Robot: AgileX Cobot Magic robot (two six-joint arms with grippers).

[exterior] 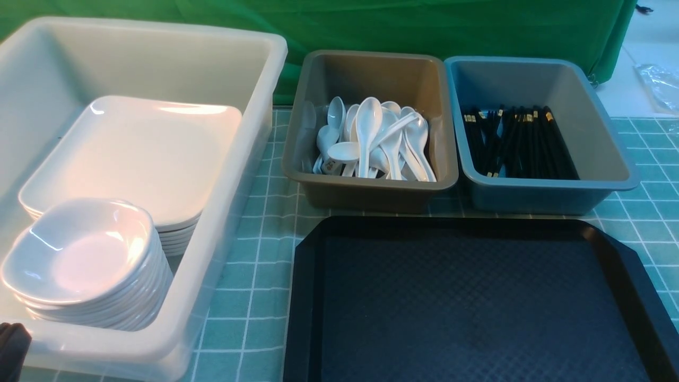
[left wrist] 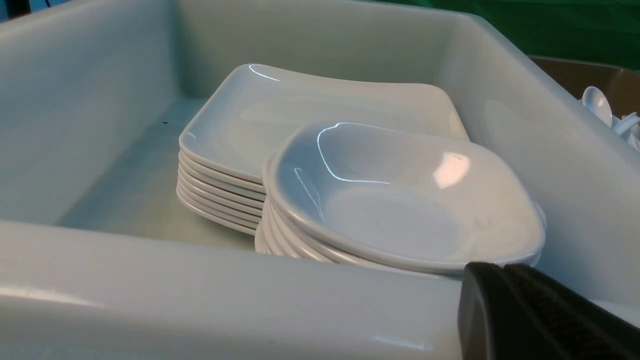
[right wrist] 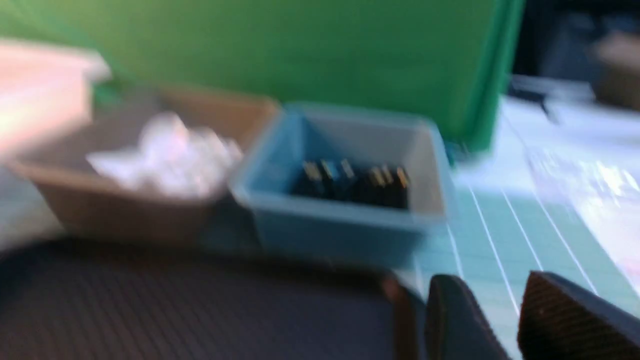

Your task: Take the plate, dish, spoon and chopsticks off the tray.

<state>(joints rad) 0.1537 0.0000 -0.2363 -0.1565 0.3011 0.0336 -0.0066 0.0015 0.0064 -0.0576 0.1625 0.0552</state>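
Tray [exterior: 477, 302]: black, bare, long side ran left to right.
Chopsticks [exterior: 517, 143]: in blue tub [exterior: 599, 154], pointing away.
Left gripper [left wrist: 540, 315]: closed, empty.
Right gripper [right wrist: 500, 320]: jaws apart, empty.

A green curtain [exterior: 403, 26] hangs behind; a teal checked tablecloth [exterior: 254, 276] covers the table; bright overhead light.

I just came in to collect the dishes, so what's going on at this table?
Nothing is being handled right now. The black tray lies bare on the checked cloth. Plates and small dishes sit stacked in the big white tub, spoons fill the brown tub, chopsticks the blue one. The left gripper is shut, empty, near the white tub's front edge; the right gripper has its jaws apart, holding nothing.
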